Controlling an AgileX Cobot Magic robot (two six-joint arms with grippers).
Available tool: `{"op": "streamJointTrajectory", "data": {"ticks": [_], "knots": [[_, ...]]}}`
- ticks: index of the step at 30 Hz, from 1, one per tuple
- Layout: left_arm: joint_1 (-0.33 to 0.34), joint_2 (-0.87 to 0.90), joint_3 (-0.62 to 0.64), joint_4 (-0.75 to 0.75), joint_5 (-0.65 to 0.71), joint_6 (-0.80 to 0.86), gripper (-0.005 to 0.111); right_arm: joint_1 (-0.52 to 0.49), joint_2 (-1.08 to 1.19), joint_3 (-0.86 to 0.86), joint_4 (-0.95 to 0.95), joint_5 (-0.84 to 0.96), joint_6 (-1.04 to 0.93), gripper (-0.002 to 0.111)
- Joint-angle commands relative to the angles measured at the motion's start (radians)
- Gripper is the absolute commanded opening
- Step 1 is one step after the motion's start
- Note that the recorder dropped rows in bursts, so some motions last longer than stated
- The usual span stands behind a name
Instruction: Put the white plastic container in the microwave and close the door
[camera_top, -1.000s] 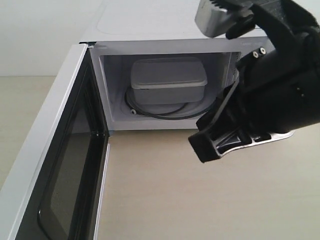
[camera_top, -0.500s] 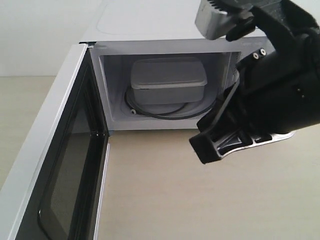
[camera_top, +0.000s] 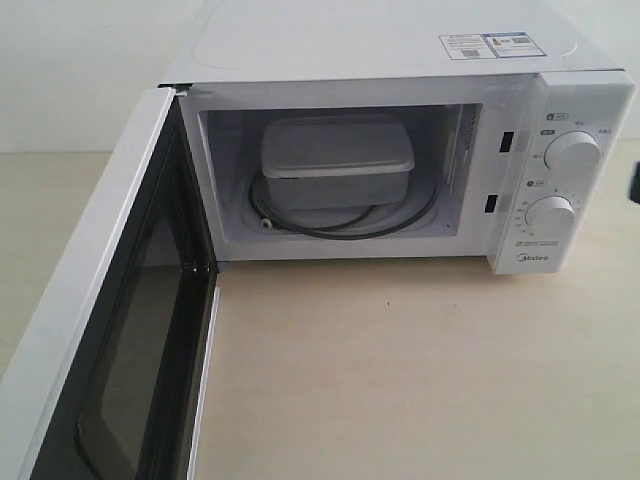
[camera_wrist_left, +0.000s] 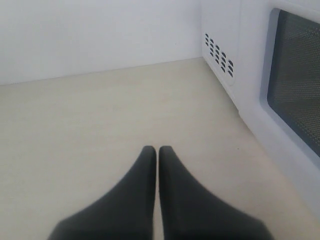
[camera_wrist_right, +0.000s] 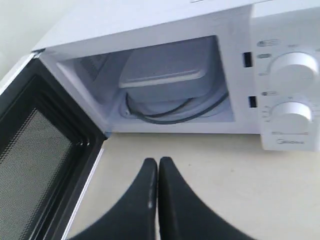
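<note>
Surface: beige table (camera_top: 400, 380), white wall (camera_top: 80, 70) at upper left.
Count: one microwave (camera_top: 380, 50) (door (camera_top: 130, 350) open), one container (camera_top: 335, 160) inside, two dials (camera_top: 572, 152).
Grippers: left gripper (camera_wrist_left: 158, 152) and right gripper (camera_wrist_right: 158, 162) each pressed together, empty.

Left gripper (camera_wrist_left: 158, 149): jaws fully closed. The two black fingers (camera_wrist_left: 135, 195) meet along a straight seam running from the tips back toward the wrist. Tips are level with each other. Each finger tapers to a blunt point and widens toward the base. It points ahead of the wrist, angled downward.

Right gripper (camera_wrist_right: 158, 160): same pose. Jaws pressed tight together, its fingers (camera_wrist_right: 180, 200) flat against each other, tips even.

The exterior view catches only a dark sliver (camera_top: 636, 186) at its right edge, too little to tell which arm part.
</note>
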Motion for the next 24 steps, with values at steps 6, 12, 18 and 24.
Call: {"op": "streamJointTrajectory", "data": {"ticks": [6, 12, 18, 24], "knots": [[0.004, -0.002, 0.004, 0.003, -0.003, 0.001, 0.004, -0.156, -0.39, 0.205, 0.008, -0.05, -0.012, 0.0], [0.004, -0.002, 0.004, 0.003, -0.003, 0.001, 0.004, -0.188, -0.554, 0.3, 0.004, -0.121, -0.018, 0.0], [0.004, -0.002, 0.004, 0.003, -0.003, 0.001, 0.004, -0.192, -0.589, 0.41, 0.003, -0.206, -0.068, 0.0], [0.004, -0.002, 0.004, 0.003, -0.003, 0.001, 0.004, -0.194, -0.589, 0.506, -0.008, -0.305, -0.077, 0.0]]}}
